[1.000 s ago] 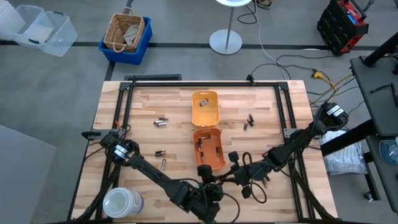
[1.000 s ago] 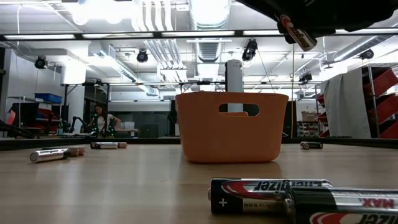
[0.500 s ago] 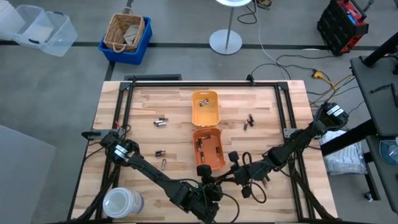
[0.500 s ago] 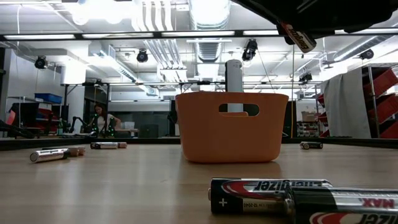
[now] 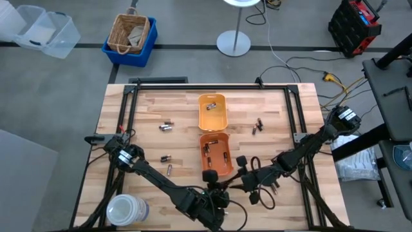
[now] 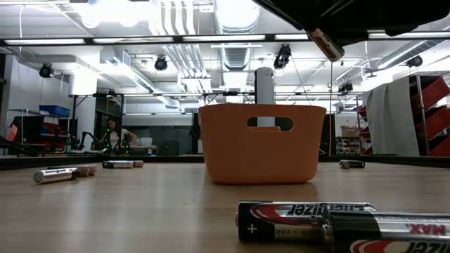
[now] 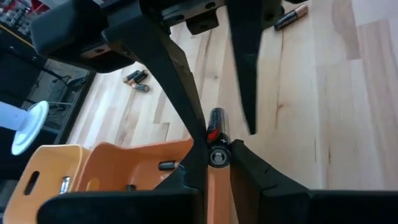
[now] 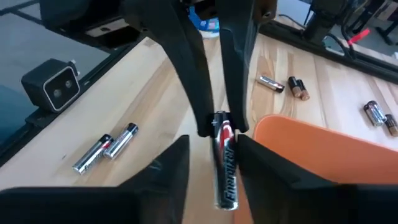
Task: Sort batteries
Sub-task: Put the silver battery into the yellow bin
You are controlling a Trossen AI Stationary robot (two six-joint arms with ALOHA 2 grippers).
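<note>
Dark steel, left to right. My left jaws (image 7: pixel 217 158) pinch one end of a small black-and-red cylindrical battery (image 7: pixel 214 134), held in the air at the near middle of the light wooden table (image 5: pixel 283 148). That spot is just off the near end of the orange plastic tray (image 6: pixel 262 147).

The battery's long axis runs from my left jaws straight into my right jaws (image 8: pixel 214 149). Those stand spread and straddle its free end, with a gap visible on at least one side, so the left arm carries it. I judge this a handover: the right must close along that axis before the left lets go.

Loose silver batteries lie well apart, two groups on the table's left (image 5: pixel 166 127) (image 5: pixel 166 158) and two on the right (image 5: pixel 257 125). The yellow-orange plastic tray (image 5: pixel 217 119) sits beyond the orange one.

The wrist views show the grip, which the high view hides under the arms. Only the low view shows the battery tilted and clear above the tray rim, plus two more black-and-silver batteries (image 6: pixel 337 225) lying flat in the foreground.
</note>
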